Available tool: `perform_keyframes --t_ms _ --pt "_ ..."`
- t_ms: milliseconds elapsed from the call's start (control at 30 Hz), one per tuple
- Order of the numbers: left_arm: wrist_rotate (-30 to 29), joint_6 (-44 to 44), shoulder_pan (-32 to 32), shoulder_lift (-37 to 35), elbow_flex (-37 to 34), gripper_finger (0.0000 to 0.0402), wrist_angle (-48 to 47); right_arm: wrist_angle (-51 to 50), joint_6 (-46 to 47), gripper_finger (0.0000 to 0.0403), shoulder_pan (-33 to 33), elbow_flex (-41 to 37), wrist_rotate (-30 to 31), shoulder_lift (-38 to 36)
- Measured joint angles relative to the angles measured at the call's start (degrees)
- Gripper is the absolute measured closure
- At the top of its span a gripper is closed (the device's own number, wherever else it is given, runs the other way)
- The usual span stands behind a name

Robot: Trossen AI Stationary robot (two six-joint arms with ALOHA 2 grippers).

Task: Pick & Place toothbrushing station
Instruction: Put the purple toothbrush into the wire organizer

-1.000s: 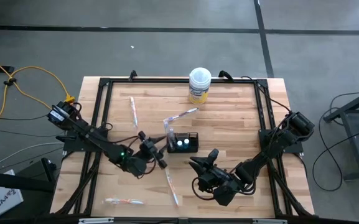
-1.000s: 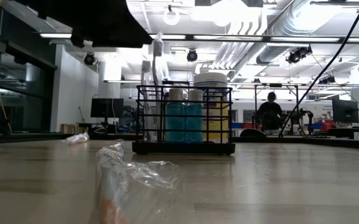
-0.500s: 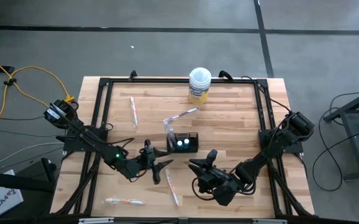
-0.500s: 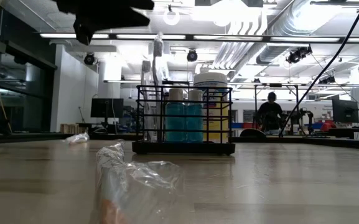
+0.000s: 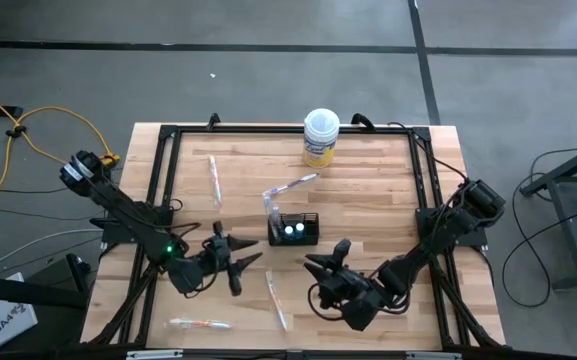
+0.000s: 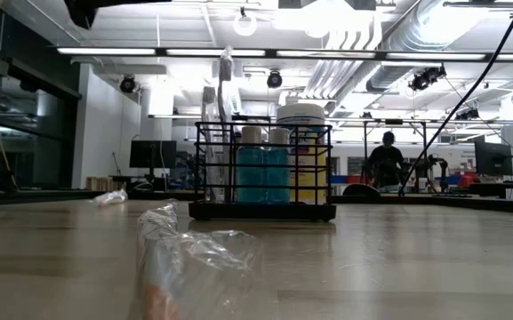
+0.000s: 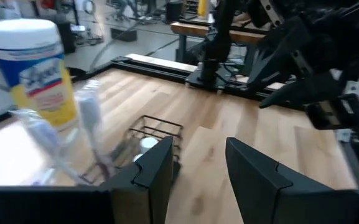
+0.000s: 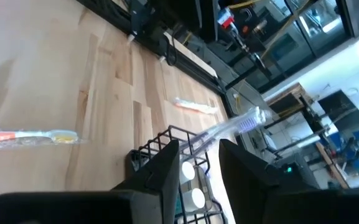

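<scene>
The toothbrushing station is a small black wire-mesh holder [image 5: 295,229] standing on the wooden table near its middle. It holds two teal white-capped tubes [image 6: 263,173], and two wrapped toothbrushes stick up out of its left end, leaning. My left gripper [image 5: 240,262] hovers open just left of the holder and a little nearer the front edge; its wrist view shows nothing between the fingers [image 7: 160,168]. My right gripper [image 5: 326,255] hangs open to the holder's near right, pointing at it [image 8: 199,163].
A white-lidded yellow round tub [image 5: 320,138] stands at the table's far edge. Wrapped toothbrushes lie loose on the table: one behind the holder [image 5: 298,183], one far left [image 5: 213,178], one near the front middle [image 5: 276,300], one front left [image 5: 200,323].
My left gripper has drawn back from the holder toward the table's left and near edges, rising and turning as it went; in the low view its arm has lifted almost out of the top. It stays open. The holder and its toothbrushes have not moved.
</scene>
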Motion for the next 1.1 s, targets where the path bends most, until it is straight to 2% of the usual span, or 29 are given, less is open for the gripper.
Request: perform_keyframes --t_ms 167,400,600,833,1100 --pt "-2.01 0.13 1.23 -1.02 0.00 0.0259 -2.68 -5.35 7.80 0.0298 -1.68 -0.01 0.34 -0.46" --pt "1.31 2.41 4.49 -1.18 0.00 0.0259 -2.68 -17.10 21.53 0.0298 -4.42 -0.02 -5.52 -2.42" --pt "3.55 4.52 7.15 -1.18 0.00 0.0259 -2.68 -25.26 27.60 0.0298 -5.20 -0.02 -5.79 -2.79" --pt "5.02 7.77 10.92 -1.62 0.00 0.0259 -2.70 -35.24 37.10 0.0298 -7.82 -0.02 -13.43 -4.90" --pt "6.12 17.18 14.08 -8.80 0.00 0.0259 -2.54 -37.57 40.19 0.0298 -8.46 0.00 -16.29 -4.94"
